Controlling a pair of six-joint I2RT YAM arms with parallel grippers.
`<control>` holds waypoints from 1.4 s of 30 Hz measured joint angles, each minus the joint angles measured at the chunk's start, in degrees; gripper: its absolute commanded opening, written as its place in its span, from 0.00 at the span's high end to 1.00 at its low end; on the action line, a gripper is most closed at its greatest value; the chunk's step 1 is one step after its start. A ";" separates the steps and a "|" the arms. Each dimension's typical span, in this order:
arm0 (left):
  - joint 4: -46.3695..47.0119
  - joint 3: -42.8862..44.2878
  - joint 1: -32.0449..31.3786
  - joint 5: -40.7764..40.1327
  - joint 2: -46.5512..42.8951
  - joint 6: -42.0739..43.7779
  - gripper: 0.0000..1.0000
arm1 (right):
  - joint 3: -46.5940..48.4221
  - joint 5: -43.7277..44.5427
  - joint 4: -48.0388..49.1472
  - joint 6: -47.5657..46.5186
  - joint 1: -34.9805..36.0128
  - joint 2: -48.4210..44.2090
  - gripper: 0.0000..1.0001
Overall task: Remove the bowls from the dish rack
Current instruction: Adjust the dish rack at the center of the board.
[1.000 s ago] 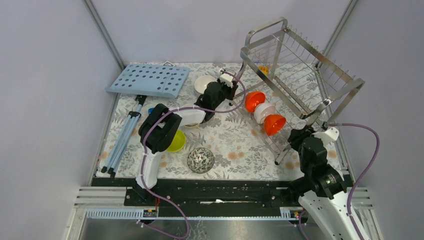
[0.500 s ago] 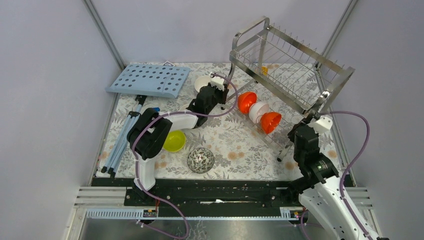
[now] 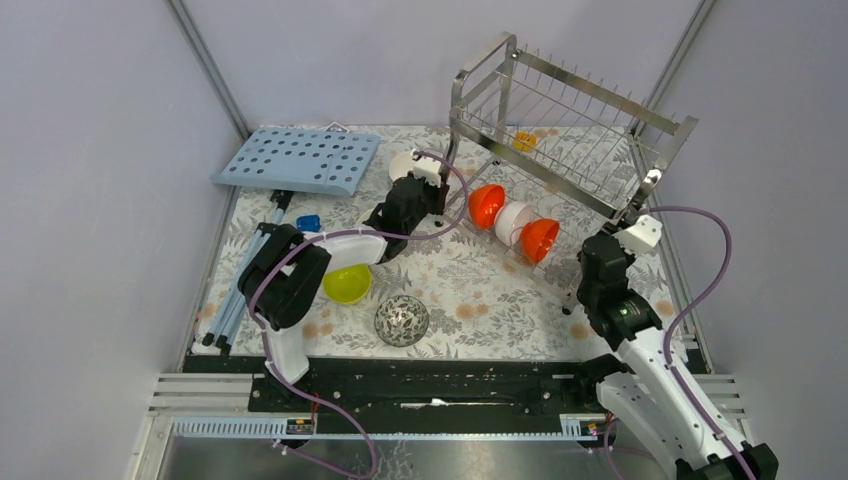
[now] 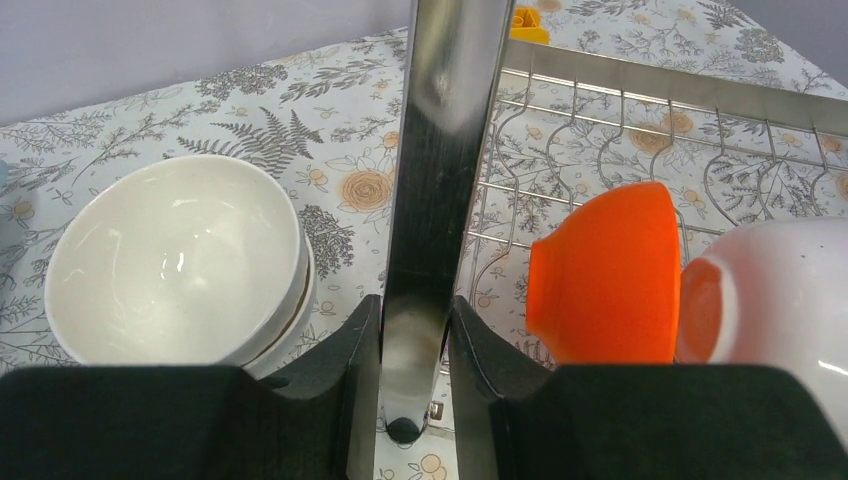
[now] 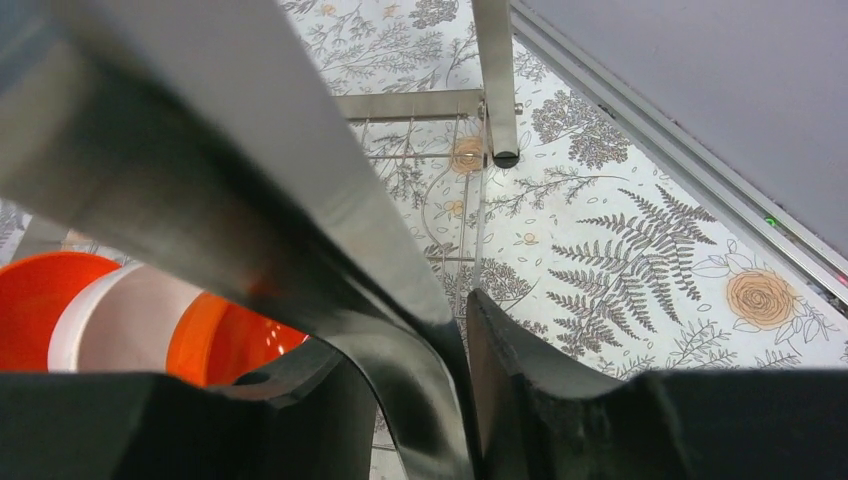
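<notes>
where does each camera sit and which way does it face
Top external: above, behind the left arm and right arm, looking down at the table; both show.
Left wrist: on the left arm, looking along the left gripper, shut on a dish rack post, toward cream bowls.
Right wrist: on the right arm, looking along the right gripper, partly open around a rack bar.
Shared: both wrist views show an orange bowl and the white bowl in the rack.
</notes>
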 measured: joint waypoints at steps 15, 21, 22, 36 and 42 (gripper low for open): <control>-3.58 -0.02 -3.45 -4.46 -1.46 -2.45 1.00 | 0.00 -8.04 -7.17 3.52 -1.84 -8.20 0.17; -4.22 0.00 -4.55 -6.36 -1.66 -3.37 1.00 | 3.26 -11.13 -19.67 9.05 -1.53 -13.92 0.21; -4.26 0.00 -4.68 -6.75 -1.66 -3.50 1.00 | 3.72 -11.34 -21.09 10.05 -1.46 -14.56 0.23; -6.16 -0.92 -6.03 -11.39 -3.23 -4.72 1.00 | 3.69 -6.54 -29.88 20.83 -1.36 -12.70 0.70; -6.62 -2.78 -6.14 -11.17 -5.05 -5.49 1.00 | 2.91 -3.19 -27.12 20.46 -0.92 -10.43 0.79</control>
